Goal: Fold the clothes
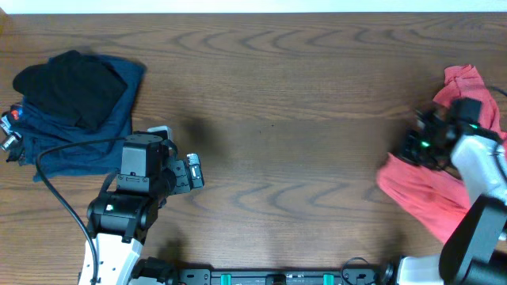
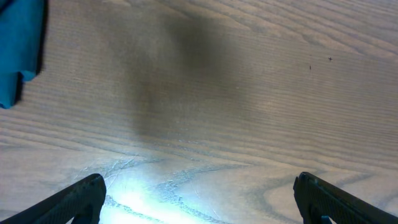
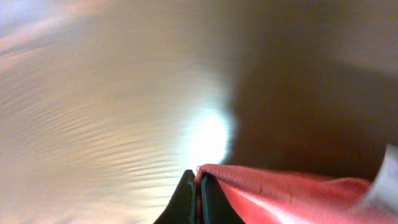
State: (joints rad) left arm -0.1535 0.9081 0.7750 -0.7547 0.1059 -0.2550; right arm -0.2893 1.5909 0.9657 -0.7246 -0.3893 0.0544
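Jaws of right gripper [image 3: 198,186] pressed together, pinching an edge of coral-red T-shirt [image 1: 424,198], which lies crumpled at right end of table [image 1: 301,95]; left gripper [image 2: 199,199] spread wide, empty, over table's left half.

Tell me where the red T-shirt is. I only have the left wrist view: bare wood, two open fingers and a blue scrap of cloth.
Observer: The T-shirt lies crumpled at the right edge of the table, across from your arm.
Operator: Is the other arm on it?
Observer: Yes, the right end effector is shut on a fold at the shirt's edge.
Operator: And that blue scrap?
Observer: It belongs to the navy garments at the table's left side, with a black garment lying on top.
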